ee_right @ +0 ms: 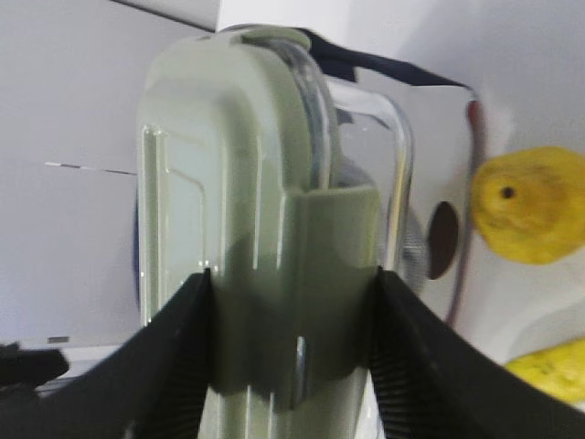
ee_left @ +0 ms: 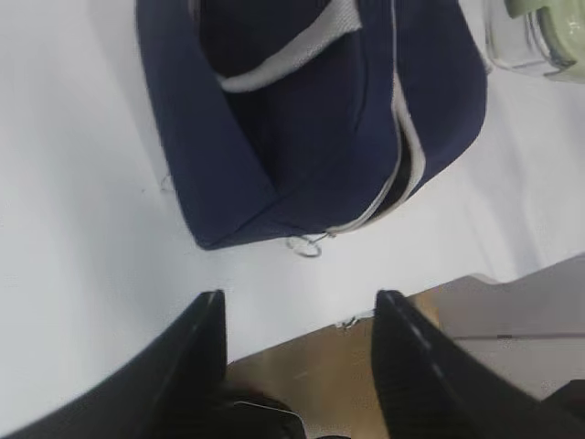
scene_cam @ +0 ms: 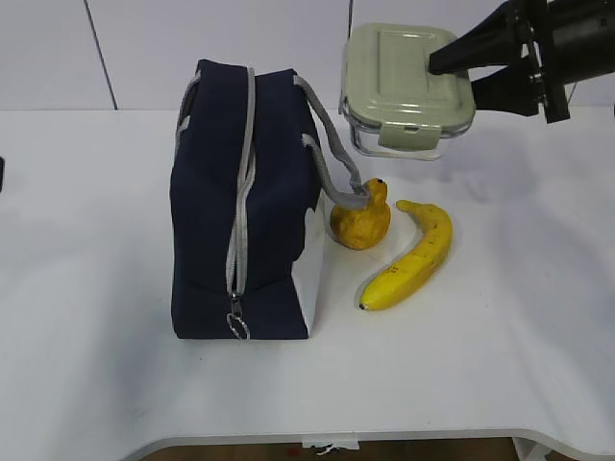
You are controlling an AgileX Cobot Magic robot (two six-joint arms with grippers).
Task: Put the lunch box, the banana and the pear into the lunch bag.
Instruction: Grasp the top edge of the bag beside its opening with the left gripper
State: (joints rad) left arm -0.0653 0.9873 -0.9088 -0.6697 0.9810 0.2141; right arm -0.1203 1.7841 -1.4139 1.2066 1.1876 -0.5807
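Observation:
The navy lunch bag (scene_cam: 240, 211) (ee_left: 311, 119) stands on the white table, its grey zipper running over the top and down the front to a ring pull (scene_cam: 237, 327). In the left wrist view a narrow dark gap shows along the zipper. My right gripper (scene_cam: 456, 77) (ee_right: 292, 279) is shut on the lunch box (scene_cam: 404, 82) (ee_right: 238, 183), holding it tilted and raised at the back right. The pear (scene_cam: 362, 221) touches the bag's grey strap, and the banana (scene_cam: 413, 259) lies just right of it. My left gripper (ee_left: 300, 297) is open and holds nothing, near the table's front edge.
The table's front edge (scene_cam: 384, 437) runs close below the bag, with brown floor (ee_left: 366, 366) beyond it. A white wall (scene_cam: 144, 48) rises behind the table. Bare tabletop lies left of the bag (scene_cam: 86, 250) and right of the banana (scene_cam: 538, 288).

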